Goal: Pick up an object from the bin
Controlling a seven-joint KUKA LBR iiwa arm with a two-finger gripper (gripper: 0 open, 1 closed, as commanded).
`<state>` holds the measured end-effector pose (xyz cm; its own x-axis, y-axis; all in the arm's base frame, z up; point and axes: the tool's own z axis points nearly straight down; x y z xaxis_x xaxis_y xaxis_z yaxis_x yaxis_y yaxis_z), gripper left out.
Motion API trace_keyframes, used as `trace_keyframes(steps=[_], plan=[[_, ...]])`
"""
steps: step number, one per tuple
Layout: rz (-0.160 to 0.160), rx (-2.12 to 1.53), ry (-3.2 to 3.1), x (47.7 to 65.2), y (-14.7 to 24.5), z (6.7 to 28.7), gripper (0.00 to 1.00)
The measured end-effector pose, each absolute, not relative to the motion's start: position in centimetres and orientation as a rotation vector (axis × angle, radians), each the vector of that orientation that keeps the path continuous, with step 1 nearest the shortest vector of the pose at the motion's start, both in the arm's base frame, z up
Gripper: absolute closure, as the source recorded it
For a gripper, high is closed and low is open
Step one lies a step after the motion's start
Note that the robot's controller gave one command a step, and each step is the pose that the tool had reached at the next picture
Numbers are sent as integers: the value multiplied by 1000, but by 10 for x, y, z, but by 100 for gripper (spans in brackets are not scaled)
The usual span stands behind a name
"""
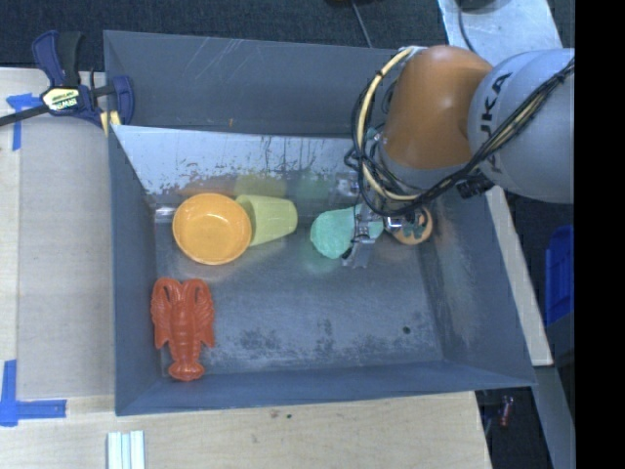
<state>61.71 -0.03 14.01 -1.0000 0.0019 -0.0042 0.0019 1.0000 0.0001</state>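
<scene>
Orange wrist cover (435,106) high at upper right, arm angled down-left into bin (293,360); gripper (357,240) at right edge of teal-green rounded object (330,233), frame centre. Spread or closed: cannot tell.

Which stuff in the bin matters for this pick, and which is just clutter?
In play:
end effector, low near the back of the bin
pale green rounded object, right next to it

Lying about:
orange bowl
yellow-green cup, on its side against the bowl
red lobster toy, front corner
small brown round thing, partly under the wrist
</scene>
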Motion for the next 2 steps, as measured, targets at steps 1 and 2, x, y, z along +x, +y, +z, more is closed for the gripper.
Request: trace_keyframes(steps=[1,2], plan=[[0,-25,3144,624,-14,70,0],[8,221,3135,625,-14,69,0]])
